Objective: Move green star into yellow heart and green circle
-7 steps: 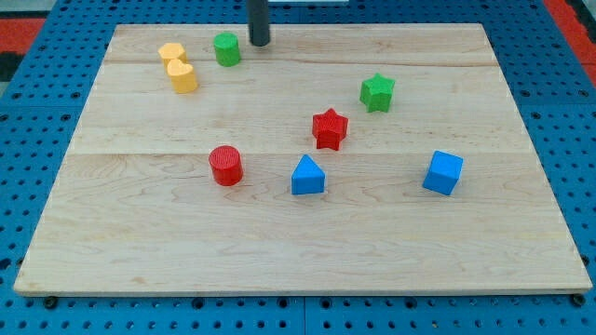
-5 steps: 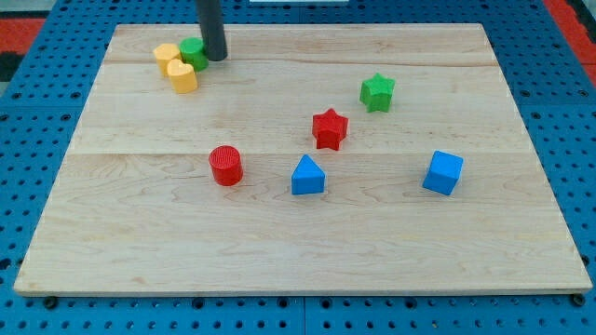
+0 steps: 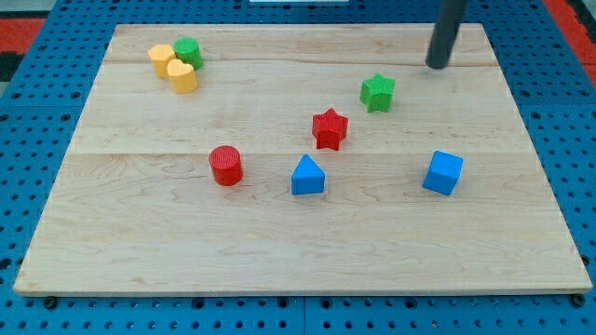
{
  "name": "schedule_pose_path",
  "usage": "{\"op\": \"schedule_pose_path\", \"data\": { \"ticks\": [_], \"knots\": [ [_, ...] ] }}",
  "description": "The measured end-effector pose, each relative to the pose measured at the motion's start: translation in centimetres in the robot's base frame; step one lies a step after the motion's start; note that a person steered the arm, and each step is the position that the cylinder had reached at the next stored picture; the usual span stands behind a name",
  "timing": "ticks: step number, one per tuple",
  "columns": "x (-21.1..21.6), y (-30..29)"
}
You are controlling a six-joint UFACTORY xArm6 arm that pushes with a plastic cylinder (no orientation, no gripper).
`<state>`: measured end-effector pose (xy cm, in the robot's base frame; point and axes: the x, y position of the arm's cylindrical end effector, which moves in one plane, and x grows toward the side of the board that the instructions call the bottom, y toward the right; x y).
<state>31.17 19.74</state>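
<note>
The green star lies right of the board's middle, toward the view's top. My tip stands above and to the right of it, a short gap away, not touching. The green circle sits at the view's top left, touching the two yellow blocks. One yellow block is on its left and another yellow block is just below; which is the heart I cannot tell.
A red star lies below-left of the green star. A red cylinder, a blue triangular block and a blue cube sit across the middle of the wooden board.
My tip pushed the green circle left against the yellow blocks, then swung far to the right, ending near the green star. The left yellow block shifted slightly left.
</note>
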Motion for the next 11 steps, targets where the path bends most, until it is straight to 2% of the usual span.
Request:
{"op": "schedule_pose_path", "data": {
  "ticks": [1, 2, 3, 4, 5, 6, 7, 8, 9, 10, 11],
  "knots": [
    [3.0, -3.8],
    [1.0, -11.9],
    [4.3, -10.9],
    [7.3, -5.2],
    [7.7, -11.7],
    [3.0, -19.2],
    [2.0, -28.9],
    [1.8, -31.3],
    [4.9, -31.2],
    [5.0, -33.3],
    [2.2, -33.8]
  ]
}}
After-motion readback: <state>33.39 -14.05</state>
